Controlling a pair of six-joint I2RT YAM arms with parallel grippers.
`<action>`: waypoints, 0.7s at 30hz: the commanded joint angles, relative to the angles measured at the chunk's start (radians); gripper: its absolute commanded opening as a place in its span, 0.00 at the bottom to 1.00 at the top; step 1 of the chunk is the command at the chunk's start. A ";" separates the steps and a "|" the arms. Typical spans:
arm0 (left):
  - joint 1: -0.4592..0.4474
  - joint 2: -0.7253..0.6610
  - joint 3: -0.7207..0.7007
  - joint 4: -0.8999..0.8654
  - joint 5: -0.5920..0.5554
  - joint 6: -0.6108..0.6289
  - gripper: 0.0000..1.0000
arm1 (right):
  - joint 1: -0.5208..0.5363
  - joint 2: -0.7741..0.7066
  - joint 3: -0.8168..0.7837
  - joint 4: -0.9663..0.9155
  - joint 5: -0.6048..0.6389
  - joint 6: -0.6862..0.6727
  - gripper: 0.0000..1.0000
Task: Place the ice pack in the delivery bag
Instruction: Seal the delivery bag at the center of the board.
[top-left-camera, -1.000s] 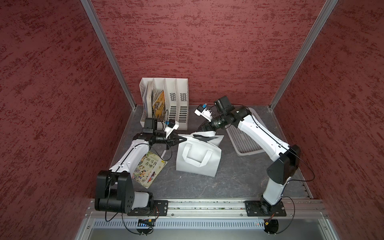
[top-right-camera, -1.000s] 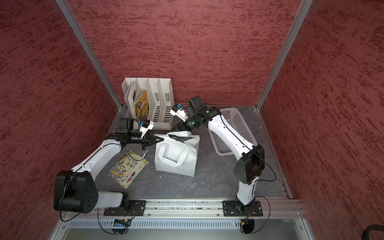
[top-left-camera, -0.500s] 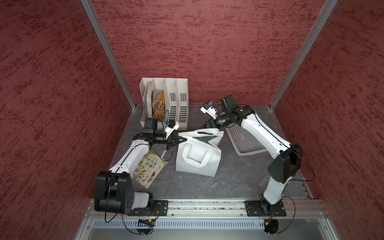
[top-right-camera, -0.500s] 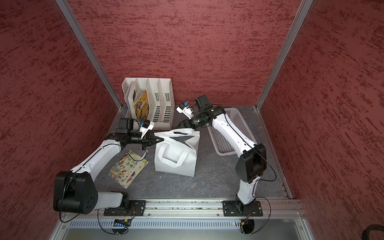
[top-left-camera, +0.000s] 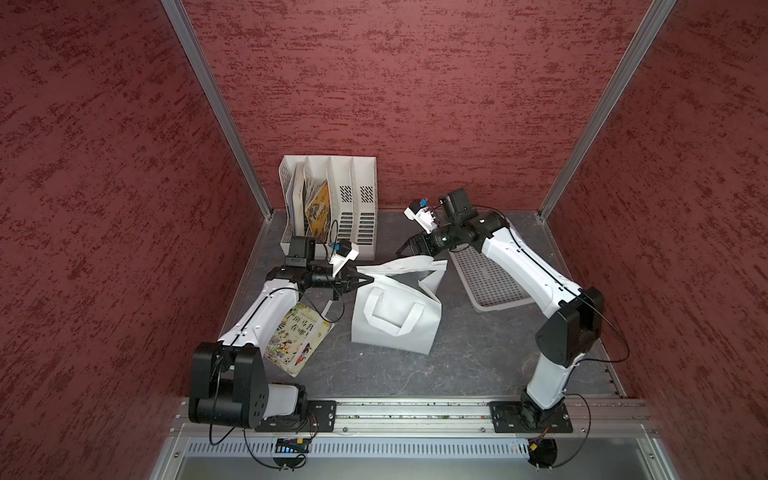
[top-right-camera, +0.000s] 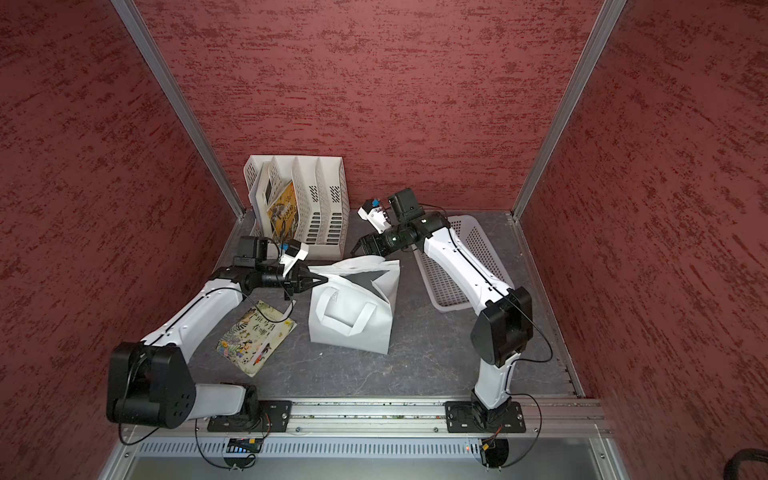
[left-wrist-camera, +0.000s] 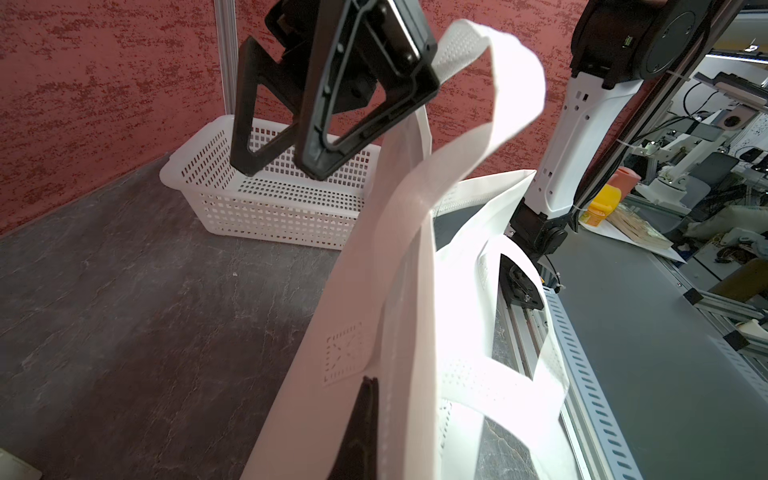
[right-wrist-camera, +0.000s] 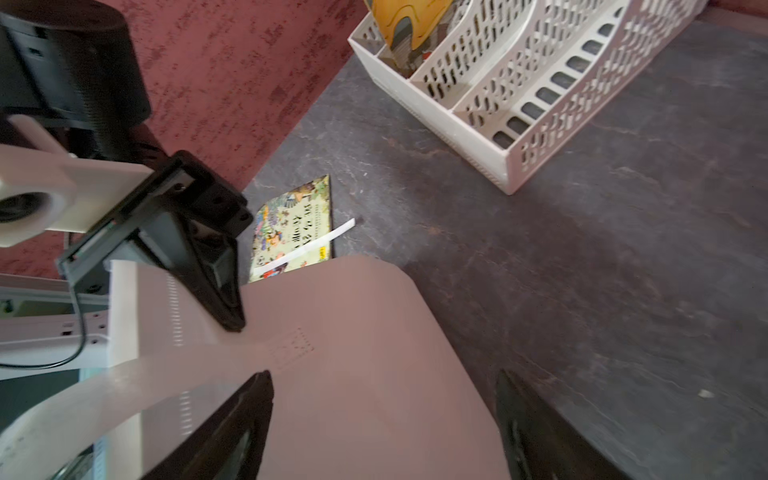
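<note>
Gaping delivery bag (top-left-camera: 395, 328); books (top-left-camera: 318, 205) in rack (top-left-camera: 365, 199)

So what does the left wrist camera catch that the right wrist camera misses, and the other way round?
Only the left wrist view shows the white perforated basket and the right gripper from outside, jaws open. Only the right wrist view shows the file rack, the picture book flat on the table and the left gripper from outside, shut on the delivery bag. Both show that bag and the grey table.
</note>
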 joint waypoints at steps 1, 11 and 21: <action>-0.002 -0.014 0.013 -0.015 0.002 0.017 0.00 | -0.002 -0.021 0.006 0.016 0.034 -0.053 0.86; -0.003 -0.022 0.018 -0.024 -0.012 0.021 0.00 | 0.004 -0.025 0.016 -0.003 -0.279 -0.107 0.80; -0.002 -0.018 0.019 -0.019 -0.013 0.017 0.00 | 0.055 -0.001 0.034 -0.176 -0.220 -0.196 0.67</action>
